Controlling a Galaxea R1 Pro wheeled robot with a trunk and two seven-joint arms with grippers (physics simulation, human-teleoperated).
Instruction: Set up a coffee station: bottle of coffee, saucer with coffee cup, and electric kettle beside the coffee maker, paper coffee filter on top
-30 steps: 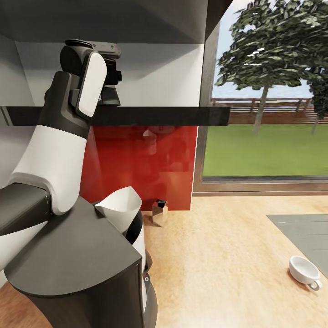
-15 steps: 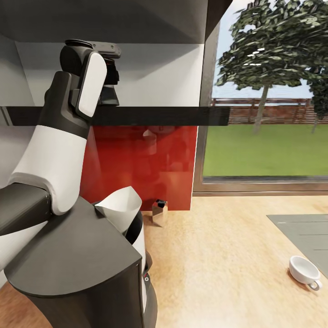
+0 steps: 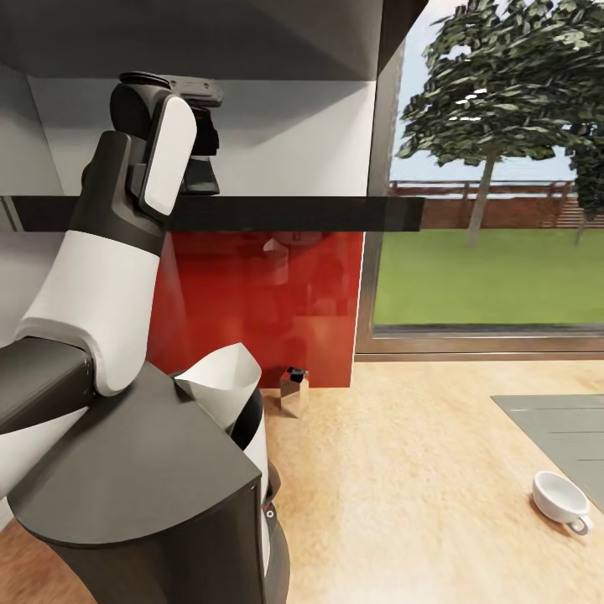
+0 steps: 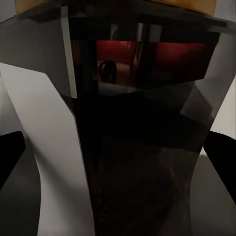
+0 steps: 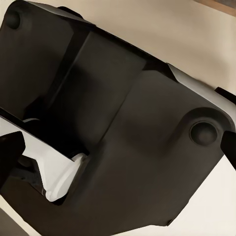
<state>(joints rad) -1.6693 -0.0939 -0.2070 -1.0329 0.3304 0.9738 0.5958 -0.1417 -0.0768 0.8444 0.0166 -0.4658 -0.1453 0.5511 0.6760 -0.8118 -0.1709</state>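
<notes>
Up at the shelf (image 3: 294, 214), the left arm (image 3: 109, 277) is raised, its gripper (image 3: 201, 168) partly hidden; whether it is spread or pressed together cannot be told. A paper filter (image 3: 220, 387) is seen on the coffee maker (image 3: 143, 486). A cup (image 3: 560, 497) is left lying on the bench (image 3: 403, 486), well apart.

Wooden countertop (image 3: 403, 470), coffee maker (image 3: 151, 486), coffee cup (image 3: 560, 499), small tin (image 3: 294, 390)

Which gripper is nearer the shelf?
Left. The left gripper is up at the shelf's front edge; the right gripper is out of the head camera's view, well below the shelf.
</notes>
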